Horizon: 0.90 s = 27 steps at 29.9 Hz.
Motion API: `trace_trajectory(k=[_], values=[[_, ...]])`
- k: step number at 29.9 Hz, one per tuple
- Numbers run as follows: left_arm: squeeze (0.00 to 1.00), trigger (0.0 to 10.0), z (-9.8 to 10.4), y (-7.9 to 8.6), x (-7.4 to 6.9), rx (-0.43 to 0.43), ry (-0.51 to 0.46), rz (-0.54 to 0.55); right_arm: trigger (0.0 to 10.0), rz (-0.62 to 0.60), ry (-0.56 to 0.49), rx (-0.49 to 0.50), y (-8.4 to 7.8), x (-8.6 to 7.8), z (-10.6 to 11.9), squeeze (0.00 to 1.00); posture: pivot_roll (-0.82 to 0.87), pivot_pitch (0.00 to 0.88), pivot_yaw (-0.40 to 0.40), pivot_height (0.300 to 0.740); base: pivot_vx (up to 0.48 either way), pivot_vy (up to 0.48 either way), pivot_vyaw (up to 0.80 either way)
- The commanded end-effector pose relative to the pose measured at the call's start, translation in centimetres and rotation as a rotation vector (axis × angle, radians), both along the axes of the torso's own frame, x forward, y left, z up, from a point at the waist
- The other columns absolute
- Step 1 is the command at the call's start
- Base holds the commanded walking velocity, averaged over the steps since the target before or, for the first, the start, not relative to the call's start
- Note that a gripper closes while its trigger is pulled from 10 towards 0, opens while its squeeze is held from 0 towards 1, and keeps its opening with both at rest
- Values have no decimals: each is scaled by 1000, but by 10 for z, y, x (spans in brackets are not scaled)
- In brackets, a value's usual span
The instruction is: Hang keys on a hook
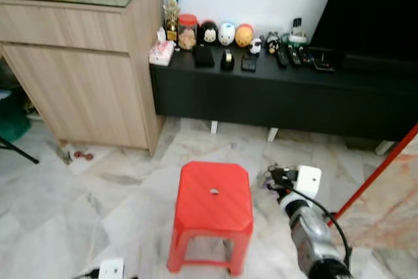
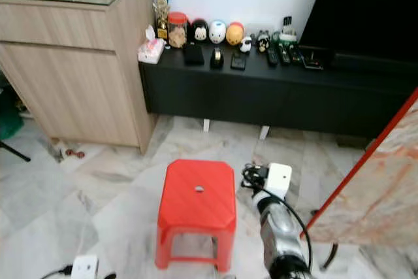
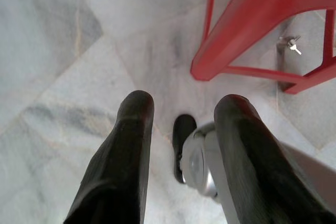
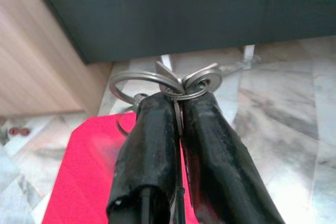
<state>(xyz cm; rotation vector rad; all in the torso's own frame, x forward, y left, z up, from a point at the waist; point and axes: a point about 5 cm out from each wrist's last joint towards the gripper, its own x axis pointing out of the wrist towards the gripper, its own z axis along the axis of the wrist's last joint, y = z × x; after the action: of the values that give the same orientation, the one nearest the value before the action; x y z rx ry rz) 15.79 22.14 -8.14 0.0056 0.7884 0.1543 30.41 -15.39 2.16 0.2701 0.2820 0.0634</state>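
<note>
Right gripper: the right gripper (image 4: 181, 100) is pinching its two black fingers tight together on the keys (image 4: 173, 85), gripping just below the rings so they are sticking out past the fingertips, free to slip over a hook.
Keys' place: the bunch is riding at the end of the right arm, just right of the red stool (image 1: 213, 210) and above the marble floor (image 1: 117, 187).
Left gripper: the left gripper (image 3: 181, 129) is hanging low with its fingers spread apart and holding nothing, pointing at the floor near the stool's legs; it looks idle.
Surroundings: a black TV bench (image 1: 274, 93) is standing at the far side with small figurines and remotes on it, and a wooden cabinet (image 1: 78, 63) is standing at the far left.
Hook: no hook is making itself out among these things, so the robot is probably carrying the keys while looking for it.
</note>
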Motion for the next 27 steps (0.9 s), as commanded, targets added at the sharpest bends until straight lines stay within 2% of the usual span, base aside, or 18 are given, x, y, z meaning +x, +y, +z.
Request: trace_trajectory(k=[1, 17, 27], values=[[0, 10000, -3, -7, -3, -15, 15, -7, 10000, -30, -3, -19, -13, -1, 1, 0, 166, 20, -83, 740, 0, -311, 0], [0, 10000, -4, -10, -2, -18, 22, -26, 10000, -26, -5, -24, -13, 1, 2, 0, 157, 0, -80, 740, 0, -308, 0], [0, 10000, -3, -7, -2, -10, 25, -34, 10000, -27, -8, -19, -10, 2, 3, 0, 155, 0, -62, 740, 0, -308, 0]])
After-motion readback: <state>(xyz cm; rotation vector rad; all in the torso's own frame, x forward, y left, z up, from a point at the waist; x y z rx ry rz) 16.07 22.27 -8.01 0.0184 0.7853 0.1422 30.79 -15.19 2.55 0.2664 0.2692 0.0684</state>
